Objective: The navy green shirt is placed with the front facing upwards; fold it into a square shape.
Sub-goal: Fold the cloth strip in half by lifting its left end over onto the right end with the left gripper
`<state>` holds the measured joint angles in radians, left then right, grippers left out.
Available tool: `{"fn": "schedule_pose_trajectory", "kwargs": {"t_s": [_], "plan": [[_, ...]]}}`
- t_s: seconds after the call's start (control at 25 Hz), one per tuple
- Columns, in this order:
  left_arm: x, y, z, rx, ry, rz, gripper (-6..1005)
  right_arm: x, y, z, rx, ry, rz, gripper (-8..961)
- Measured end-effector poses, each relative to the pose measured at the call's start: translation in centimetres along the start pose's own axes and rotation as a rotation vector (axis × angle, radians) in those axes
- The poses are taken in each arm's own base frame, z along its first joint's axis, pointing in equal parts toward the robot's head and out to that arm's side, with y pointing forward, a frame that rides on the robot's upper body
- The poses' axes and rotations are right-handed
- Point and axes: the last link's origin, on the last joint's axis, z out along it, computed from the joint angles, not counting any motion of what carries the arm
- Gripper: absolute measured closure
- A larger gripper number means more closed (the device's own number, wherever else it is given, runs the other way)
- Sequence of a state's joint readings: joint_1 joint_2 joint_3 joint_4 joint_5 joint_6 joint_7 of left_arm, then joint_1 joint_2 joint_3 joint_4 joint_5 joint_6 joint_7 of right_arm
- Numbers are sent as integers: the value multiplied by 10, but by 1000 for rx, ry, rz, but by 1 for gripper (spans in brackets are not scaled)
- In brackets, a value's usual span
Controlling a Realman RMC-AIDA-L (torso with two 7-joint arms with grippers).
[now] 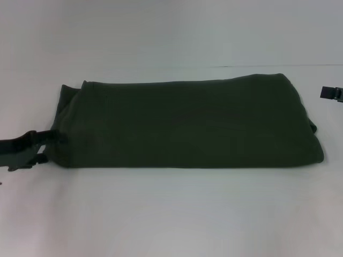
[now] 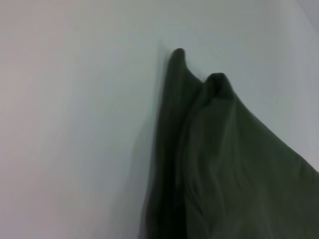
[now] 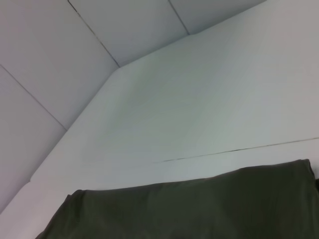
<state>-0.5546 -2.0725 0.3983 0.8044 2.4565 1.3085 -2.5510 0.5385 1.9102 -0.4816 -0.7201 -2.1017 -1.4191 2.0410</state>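
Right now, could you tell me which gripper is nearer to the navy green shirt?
The left. The left gripper sits at the navy green shirt, at its left end, touching the fabric. The right gripper hangs just off the shirt's right end, apart from it.

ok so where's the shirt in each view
Head view: the shirt lies folded in a wide band across the middle, with the left gripper at its left end.
Left wrist view: its bunched end fills the lower right.
Right wrist view: its far edge runs along the bottom.
Shared landmark: the white table under the shirt; its thin seam shows in the head and right wrist views.
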Motion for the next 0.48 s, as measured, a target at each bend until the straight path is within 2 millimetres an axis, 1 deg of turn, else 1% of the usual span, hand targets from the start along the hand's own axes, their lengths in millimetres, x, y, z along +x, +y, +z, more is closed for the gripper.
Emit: {"fn": "schedule_pose_trajectory", "kwargs": {"t_s": [0.48], "plan": [[-3,-2,3,9,4,10,113,0,1,1,-5,-2,-4,32]]}}
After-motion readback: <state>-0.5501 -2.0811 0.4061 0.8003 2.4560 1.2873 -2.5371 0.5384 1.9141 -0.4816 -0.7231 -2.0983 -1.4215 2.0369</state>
